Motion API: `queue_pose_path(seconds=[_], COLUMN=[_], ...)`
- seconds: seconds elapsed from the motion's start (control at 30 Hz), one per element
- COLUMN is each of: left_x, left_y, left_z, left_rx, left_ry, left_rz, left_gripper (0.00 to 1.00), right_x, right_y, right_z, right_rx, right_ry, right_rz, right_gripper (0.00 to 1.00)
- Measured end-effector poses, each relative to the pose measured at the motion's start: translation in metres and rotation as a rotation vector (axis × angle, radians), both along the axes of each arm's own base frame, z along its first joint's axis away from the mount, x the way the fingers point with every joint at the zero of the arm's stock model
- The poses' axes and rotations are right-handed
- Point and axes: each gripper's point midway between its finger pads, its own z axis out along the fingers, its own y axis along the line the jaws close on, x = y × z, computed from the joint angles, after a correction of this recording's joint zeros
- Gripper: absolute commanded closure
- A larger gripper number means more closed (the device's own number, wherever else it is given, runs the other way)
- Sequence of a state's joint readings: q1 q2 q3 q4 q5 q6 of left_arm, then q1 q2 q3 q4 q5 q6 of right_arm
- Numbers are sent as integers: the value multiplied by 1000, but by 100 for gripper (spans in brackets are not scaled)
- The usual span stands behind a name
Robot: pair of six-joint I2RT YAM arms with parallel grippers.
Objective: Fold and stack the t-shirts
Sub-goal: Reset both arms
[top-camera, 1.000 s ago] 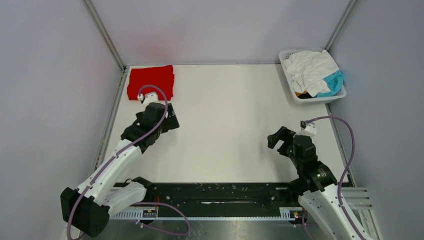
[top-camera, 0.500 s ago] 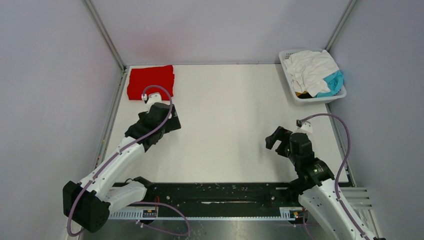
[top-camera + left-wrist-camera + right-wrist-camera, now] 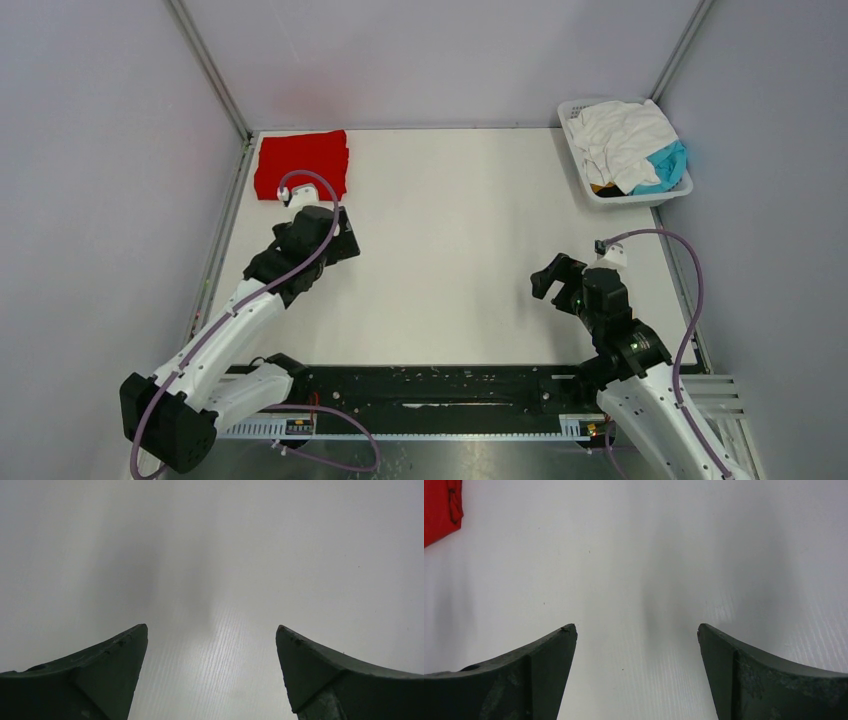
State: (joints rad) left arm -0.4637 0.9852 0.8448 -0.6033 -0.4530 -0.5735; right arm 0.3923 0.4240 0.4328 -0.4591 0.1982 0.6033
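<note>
Red t-shirt folded; 2 end effectors spread.

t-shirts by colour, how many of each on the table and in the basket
Bright red folded t-shirt, far left corner of the table: 1
White crumpled t-shirt heap in the white slotted plastic basket: at least 1, cannot separate more
Teal crumpled t-shirt in the basket: 1
Total: at least 3

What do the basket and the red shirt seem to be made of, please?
Basket: probably white plastic, smooth and rigid, with slots in its wall. Red shirt: soft matte cloth, judging by its folded, layered edges.
</note>
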Motion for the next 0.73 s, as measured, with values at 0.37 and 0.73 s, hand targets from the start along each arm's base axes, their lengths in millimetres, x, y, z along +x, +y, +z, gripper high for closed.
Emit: queue_pose_path(seconds=[0.37, 0.73], left_x=[-2, -31], left_y=[-4, 7], left_z=[0, 49], left_rx=[-25, -183], left_ry=[-3, -226], left_rz=[-12, 1], left_gripper=[1, 1], right_x=[-1, 0], right_y=[-1, -9], right_z=[-1, 4], right_rx=[-4, -35], right_ry=[7, 5], right_rz=[-2, -34], right_gripper=[0, 1])
